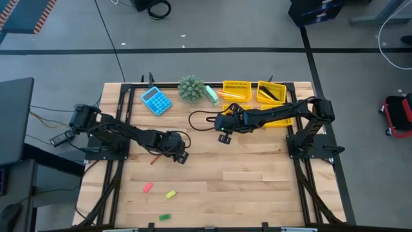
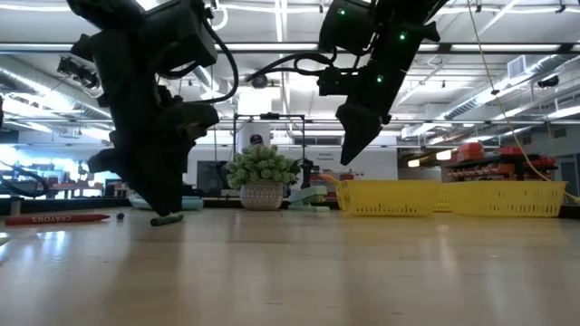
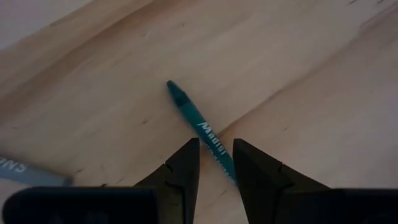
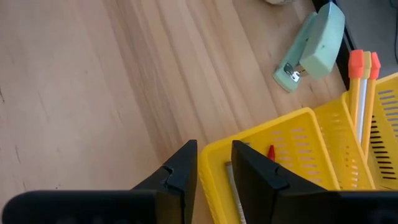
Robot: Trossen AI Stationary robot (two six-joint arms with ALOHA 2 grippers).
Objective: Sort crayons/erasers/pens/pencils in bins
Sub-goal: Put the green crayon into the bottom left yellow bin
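Left gripper (image 3: 216, 163) was low over the wooden table (image 1: 212, 174), fingers slightly apart straddling a teal crayon (image 3: 200, 127), not clamped. It looked light, stiff and prone to roll; best pinched mid-barrel. Right gripper (image 4: 214, 163) hung empty by the near yellow bin (image 4: 298, 155), fingers slightly apart. Counted: three bins clearly seen from above, three erasers near the front edge, pink (image 1: 147, 187), yellow (image 1: 170, 194) and green (image 1: 165, 217), three pencils (image 4: 363, 93) in a far bin, one red crayon (image 2: 56, 218) on the table.

Pencils (image 4: 362, 93) in a bin (image 4: 298, 143), stapler (image 4: 314, 45) beside
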